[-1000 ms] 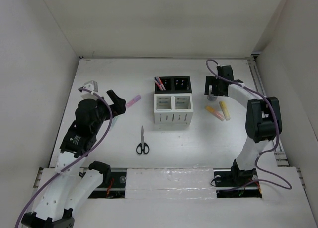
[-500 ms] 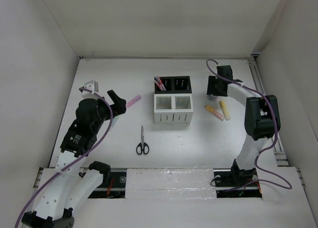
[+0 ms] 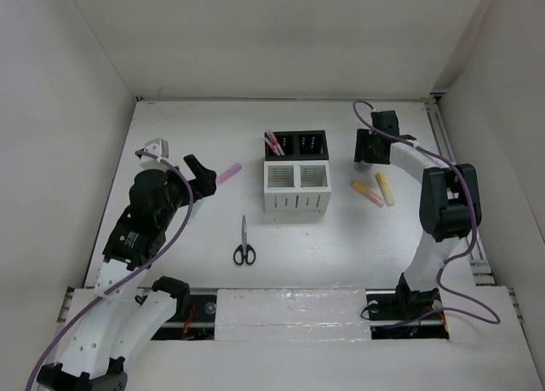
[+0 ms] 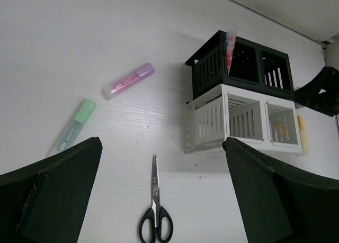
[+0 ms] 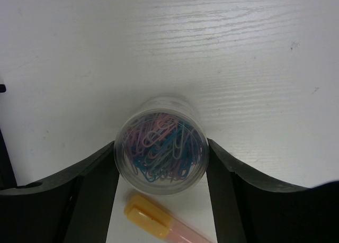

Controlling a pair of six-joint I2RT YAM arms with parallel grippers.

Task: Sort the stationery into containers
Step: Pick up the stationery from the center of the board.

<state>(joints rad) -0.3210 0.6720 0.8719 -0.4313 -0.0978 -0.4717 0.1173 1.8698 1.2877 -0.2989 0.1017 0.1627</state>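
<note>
White table [image 3: 341, 238], far right: upright clip tub [image 5: 161, 137] sits between the fingers of the right gripper [image 5: 160, 150], which press it on both sides (grip looks made). Containers [image 3: 296, 174] lie to its left; left gripper [image 4: 161, 147] gapes wide, empty.

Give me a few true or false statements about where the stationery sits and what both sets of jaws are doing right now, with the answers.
1. The scissors lie on the table, outside the boxes. True.
2. The right jaws are closed on a yellow highlighter. False: they press on both sides of a clear tub of paper clips.
3. The left jaws stand open and hold nothing. True.
4. Both black compartments are empty. False: pens stand in the left black compartment.
5. The green highlighter is in a white compartment. False: it lies on the table near the pink highlighter.
</note>
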